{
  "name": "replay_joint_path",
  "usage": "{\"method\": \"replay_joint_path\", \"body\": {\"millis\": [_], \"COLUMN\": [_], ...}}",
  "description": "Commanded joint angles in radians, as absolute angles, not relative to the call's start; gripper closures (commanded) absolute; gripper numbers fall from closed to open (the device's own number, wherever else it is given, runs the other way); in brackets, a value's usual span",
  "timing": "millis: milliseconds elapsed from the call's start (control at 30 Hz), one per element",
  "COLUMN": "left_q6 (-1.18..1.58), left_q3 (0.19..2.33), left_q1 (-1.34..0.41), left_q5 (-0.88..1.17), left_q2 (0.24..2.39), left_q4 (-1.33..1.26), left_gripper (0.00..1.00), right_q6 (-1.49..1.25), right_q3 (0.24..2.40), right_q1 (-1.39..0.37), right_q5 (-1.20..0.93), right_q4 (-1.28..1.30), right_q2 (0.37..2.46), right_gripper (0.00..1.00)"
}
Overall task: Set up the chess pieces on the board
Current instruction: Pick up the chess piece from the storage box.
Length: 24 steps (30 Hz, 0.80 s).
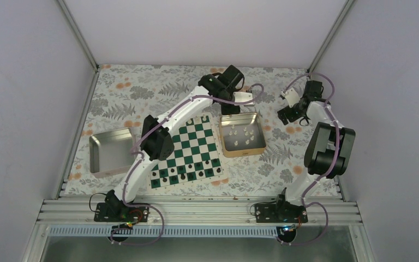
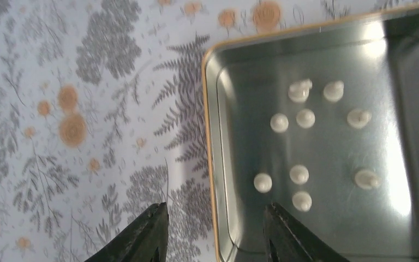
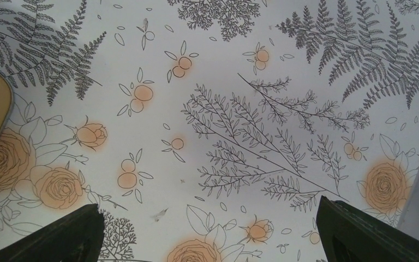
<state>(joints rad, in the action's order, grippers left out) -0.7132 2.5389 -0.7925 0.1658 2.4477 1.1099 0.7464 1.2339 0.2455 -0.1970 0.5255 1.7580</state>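
1. Hovering over one rim of a tan tin (image 2: 210, 136), the left claw (image 2: 215, 239) hangs with its two dark fingers (image 2: 150, 234) apart and nothing between them. One finger is over the flowered cloth (image 2: 60, 136) and the other over the tin's shiny floor.
2. Nine white chess pieces (image 2: 305, 118) lie loose inside the tin. Five are clustered in one group, and the other four sit in a second group nearer the claw. None of them touches a finger.
3. Seen from overhead, the left arm stretches diagonally across the board (image 1: 188, 150) to reach the tin, which sits just beside the board's right edge.
4. Green and white checks mark the board, which lies flat near the middle of the bench (image 1: 142, 90). Dark pieces (image 1: 181, 170) stand in the two rows nearest the arm bases.
5. A grey tray (image 1: 111, 152) rests on the cloth to the left of the board, apart from it.
6. Off to the right of the tin, the right claw (image 3: 213, 237) points down at bare cloth, fingers spread wide and holding nothing. One rounded tan corner of the tin shows at the left edge of its wrist view.
7. Whether any chess pieces stand on the board's far rows cannot be told, since the left arm covers part of them.
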Motion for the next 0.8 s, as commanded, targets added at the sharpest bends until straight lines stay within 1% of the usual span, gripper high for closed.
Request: {"method": "replay_joint_path", "body": {"millis": [0, 100, 267, 500, 633, 767], "left_q6": [-0.687, -0.666, -0.656, -0.665, -0.665, -0.669], "left_q3": [2.571, 2.6, 2.589, 2.575, 2.571, 2.561], "left_q1": [-0.824, -0.846, -0.866, -0.891, -0.892, -0.892], "left_q5": [0.242, 0.25, 0.327, 0.402, 0.41, 0.424], "left_q2": [2.454, 2.497, 2.531, 2.583, 2.598, 2.61], "left_q4": [0.987, 0.946, 0.891, 0.912, 0.914, 0.917], "left_gripper": [0.55, 0.56, 0.56, 0.56, 0.59, 0.59], "right_q6": [0.736, 0.738, 0.742, 0.742, 0.743, 0.741], "right_q3": [1.258, 1.256, 1.251, 1.249, 1.248, 1.248], "right_q1": [0.255, 0.255, 0.255, 0.255, 0.255, 0.256], "right_q5": [-0.212, -0.218, -0.225, -0.228, -0.223, -0.22], "right_q4": [0.533, 0.535, 0.535, 0.536, 0.537, 0.538], "right_q2": [1.774, 1.775, 1.773, 1.767, 1.769, 1.77], "right_gripper": [0.0, 0.0, 0.0, 0.0, 0.0, 0.0]}}
